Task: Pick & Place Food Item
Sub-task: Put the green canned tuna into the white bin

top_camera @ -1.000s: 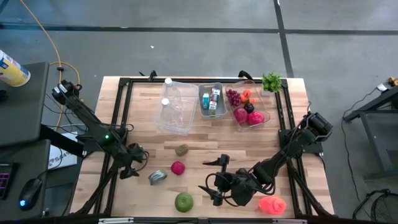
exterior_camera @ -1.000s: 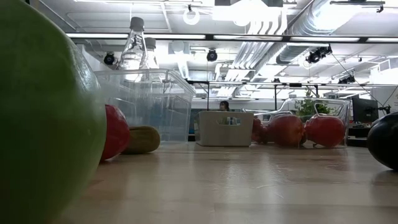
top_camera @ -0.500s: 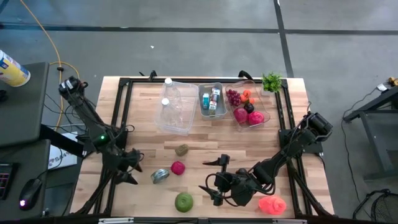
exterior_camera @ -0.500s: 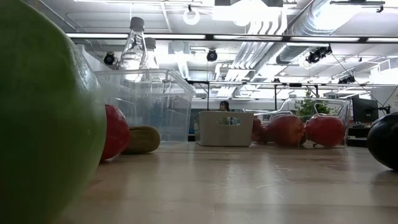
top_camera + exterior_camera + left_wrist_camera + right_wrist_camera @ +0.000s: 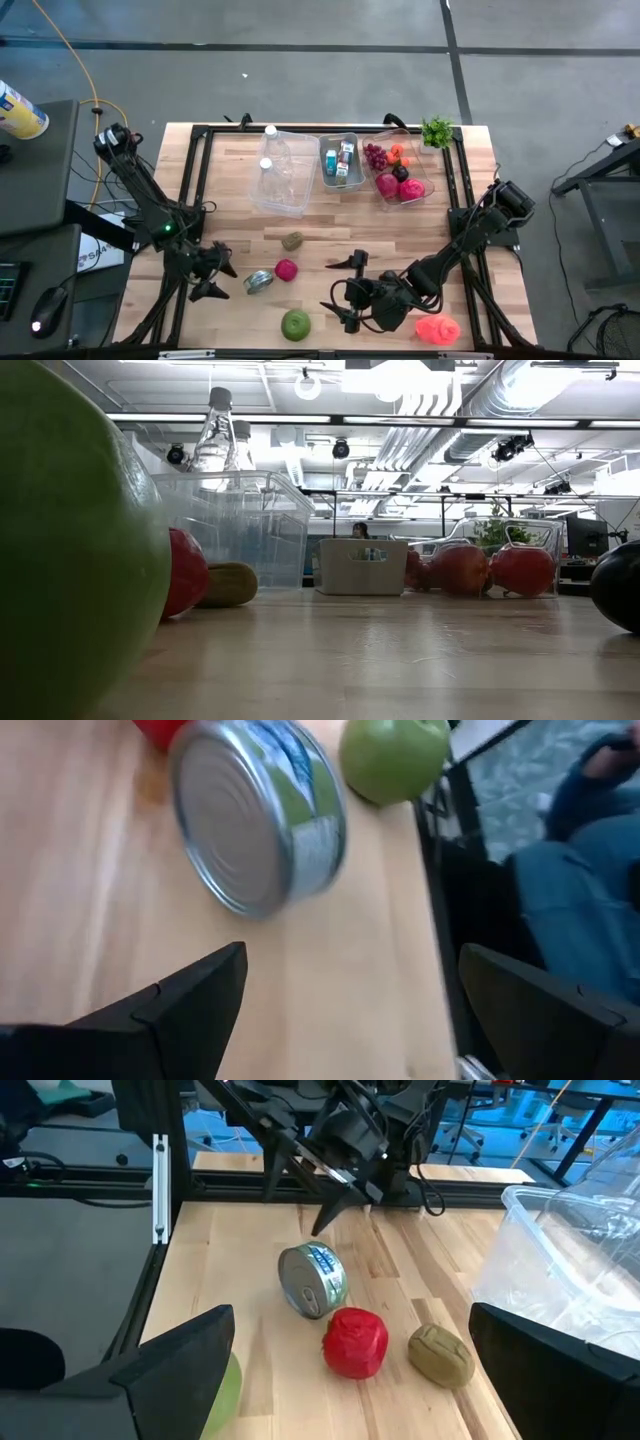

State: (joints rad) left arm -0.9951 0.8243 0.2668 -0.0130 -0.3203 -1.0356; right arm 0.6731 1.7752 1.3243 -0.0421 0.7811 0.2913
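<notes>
On the near half of the table (image 5: 390, 225), the loose items still lie scattered: a small tin can (image 5: 257, 283) on its side, a red fruit (image 5: 287, 269) just to its right, a brownish-green lump (image 5: 292, 241) a little farther back, a green apple (image 5: 296, 324) near the front edge, and a pink item (image 5: 438, 329) at the near right corner. The left gripper (image 5: 212, 274) sits low by the left rail, just to the left of the can, fingers spread wide with nothing between them; from its own wrist camera the can's end shows in the upper middle of the view, beyond the open fingers. The right gripper (image 5: 345, 290) waits near the front centre, to the right of the red fruit, also fully open and empty. Along the far side stand three containers: a clear bin (image 5: 283, 172) with bottles, a grey basket (image 5: 340, 161) of small cartons, and a clear tray (image 5: 402, 172) already holding several fruits. By my reckoning the work has hardly begun for this item: nothing is lifted or gripped. The can looks the likely target, but I cannot be sure. What remains is closing on it, carrying it to a far container, and releasing it, with the other loose pieces still to follow.
</notes>
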